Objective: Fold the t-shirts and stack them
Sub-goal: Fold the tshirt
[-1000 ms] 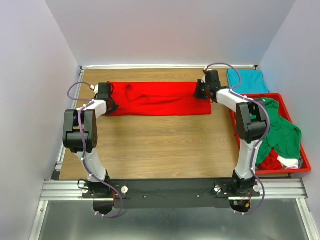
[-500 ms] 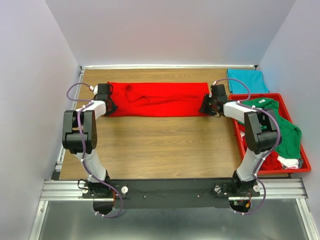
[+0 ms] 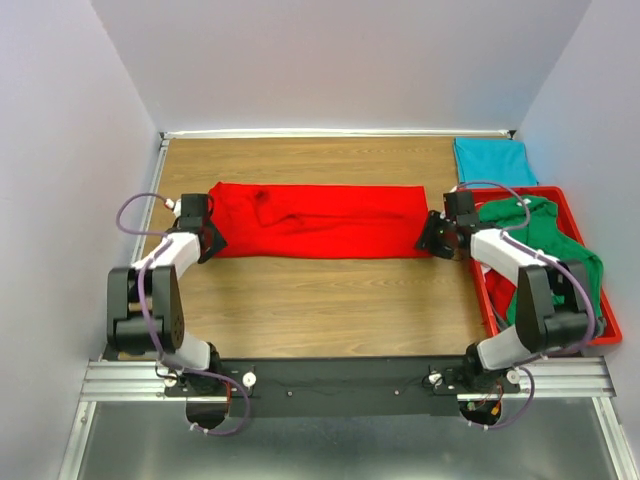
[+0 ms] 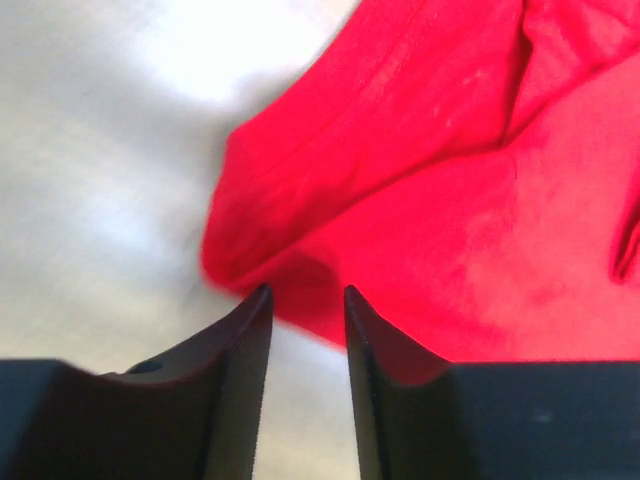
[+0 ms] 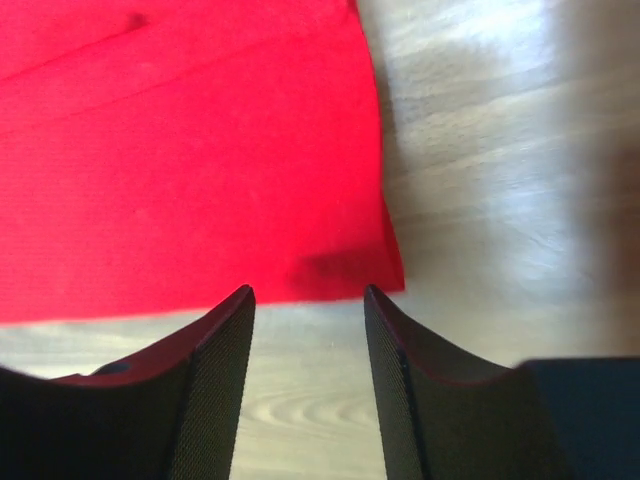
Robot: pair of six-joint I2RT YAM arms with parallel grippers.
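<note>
red t-shirt [image 3: 315,220] strip-folded, just ahead of left claw [image 4: 305,292] and right claw [image 5: 308,292], both open, empty; teal t-shirt [image 3: 490,160] looks done, green t-shirt [image 3: 565,265] pending

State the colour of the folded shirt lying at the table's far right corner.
The shirt is plain teal; the top view shows it best.

Bare wooden table [image 3: 330,300] open on the near side of the red t-shirt [image 3: 315,220], narrower strip free behind it, red tray [image 3: 612,322] heaped with a green shirt [image 3: 565,258] blocking the right edge, teal shirt [image 3: 490,160] in the far right corner
</note>
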